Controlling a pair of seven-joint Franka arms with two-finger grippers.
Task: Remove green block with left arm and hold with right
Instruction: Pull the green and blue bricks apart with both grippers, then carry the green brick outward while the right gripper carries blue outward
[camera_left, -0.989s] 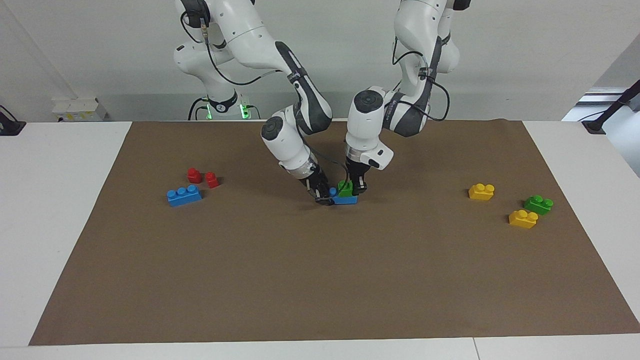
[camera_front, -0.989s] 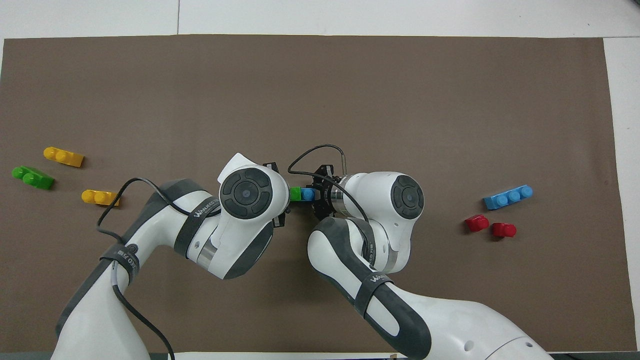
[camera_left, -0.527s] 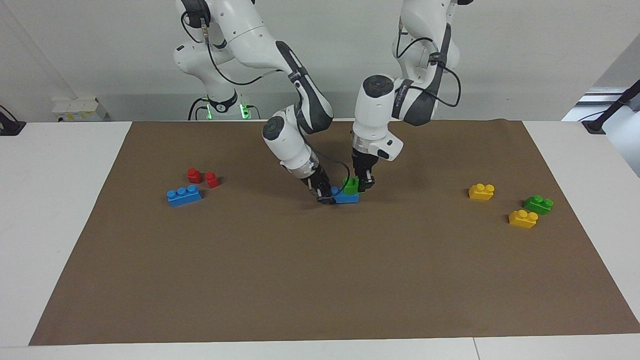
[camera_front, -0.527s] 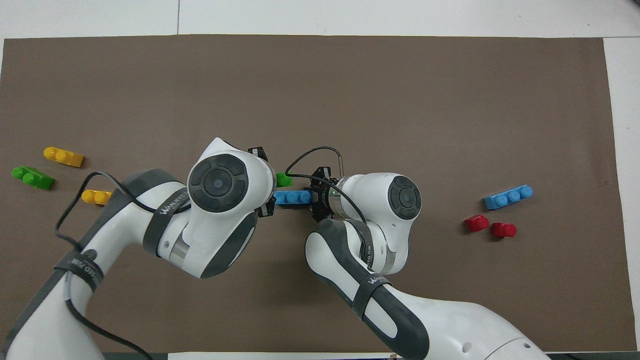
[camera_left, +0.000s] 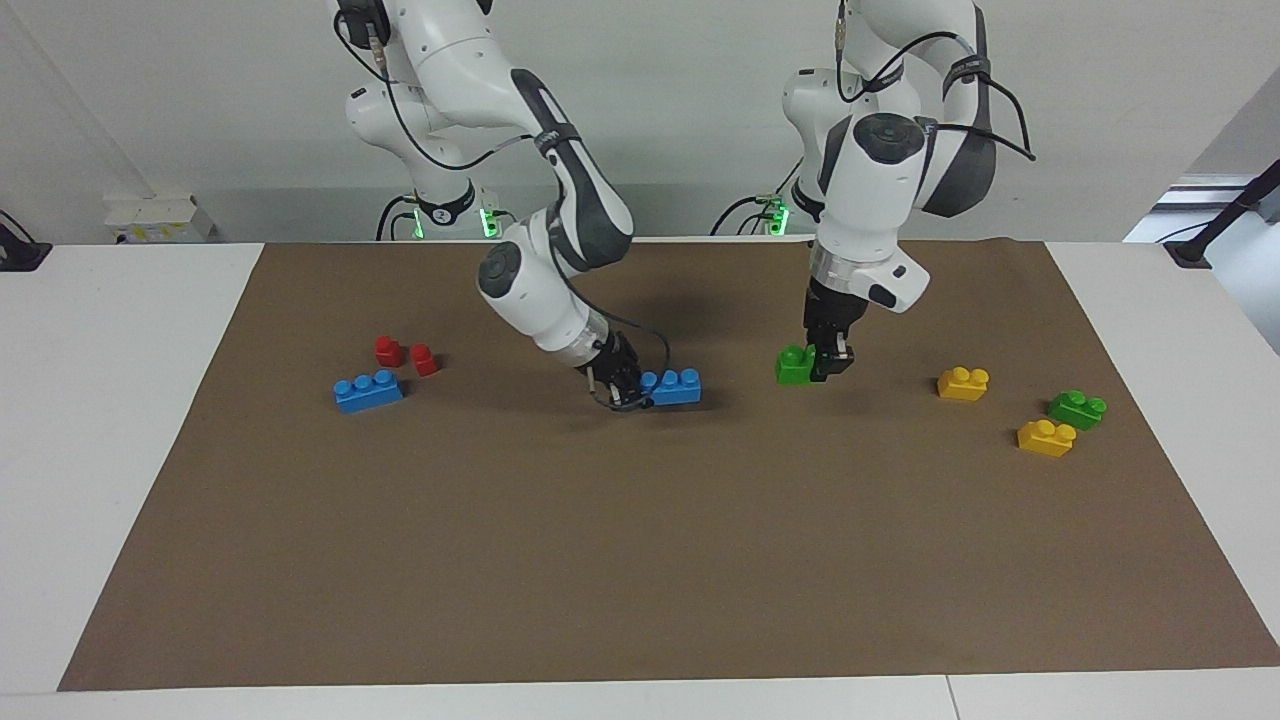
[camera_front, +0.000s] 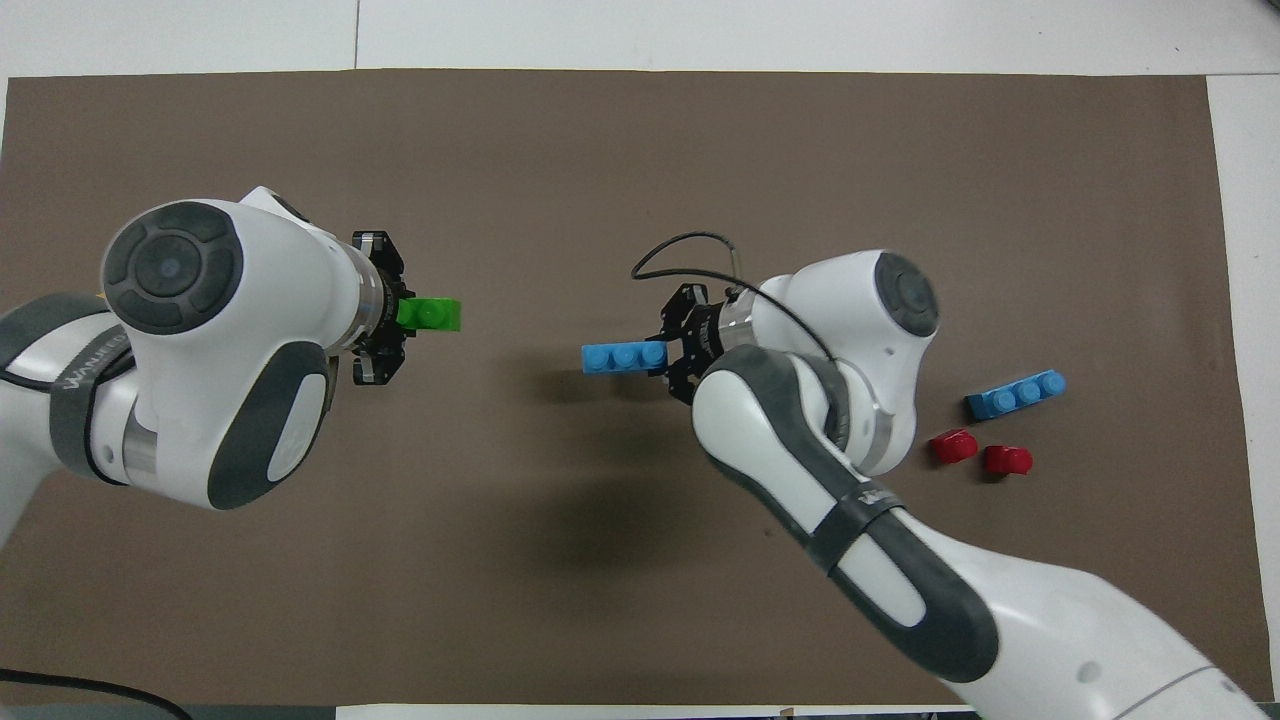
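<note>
I see left end effector (camera_left: 822, 365) clamping green block (camera_left: 795, 366) mid-frame | light, rigid, slick, grip flat sides | right end effector (camera_left: 622, 385) pinching blue brick (camera_left: 672, 386)

High facing view, steep overhead, same table (camera_left: 150, 330)

A brown mat (camera_left: 640, 560) covers the white table (camera_left: 120, 420), carrying scattered bricks.

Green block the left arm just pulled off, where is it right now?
The green block is in the left gripper, off the blue brick held by the right gripper, high over the mat between that brick and the yellow bricks.
</note>
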